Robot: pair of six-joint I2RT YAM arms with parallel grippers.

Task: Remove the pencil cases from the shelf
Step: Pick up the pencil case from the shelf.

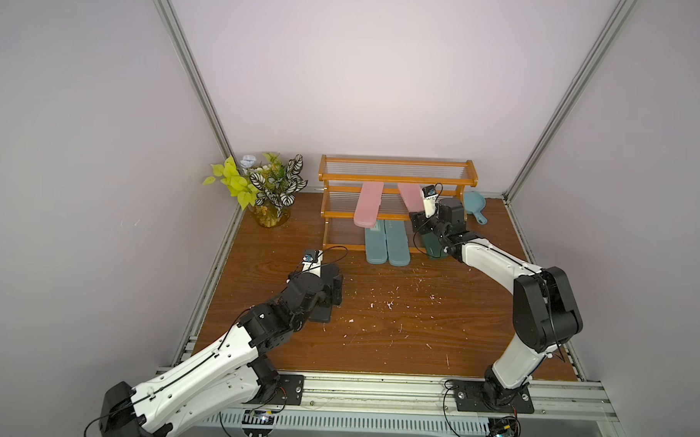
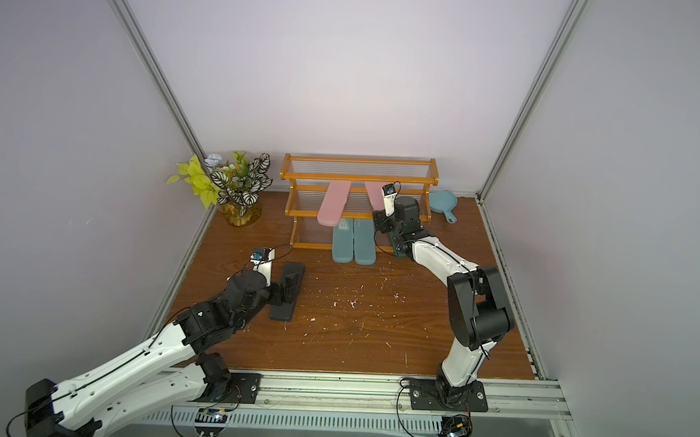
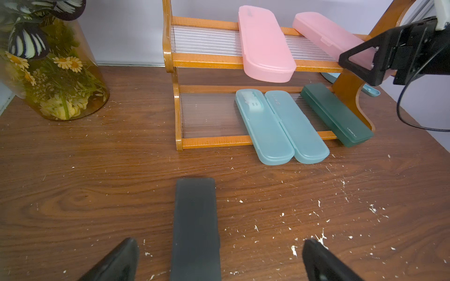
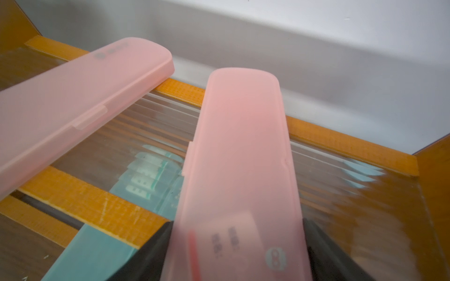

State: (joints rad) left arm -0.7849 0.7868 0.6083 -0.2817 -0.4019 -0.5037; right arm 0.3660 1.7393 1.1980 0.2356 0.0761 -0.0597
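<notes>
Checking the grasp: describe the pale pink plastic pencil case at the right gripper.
A pale pink translucent plastic pencil case, long, flat, round-ended, closed, printed label near the gripped end. Lies askew across the orange-brown wooden shelf's middle tier, overhanging its front rail. The right gripper's black fingers sit against both long sides.

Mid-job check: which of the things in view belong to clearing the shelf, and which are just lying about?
Part of the job:
- shelf
- black case, already off it
- free pink case
- gripped pink case
- two teal cases
- dark green case

Just lying about:
- flower vase
- blue pan
</notes>
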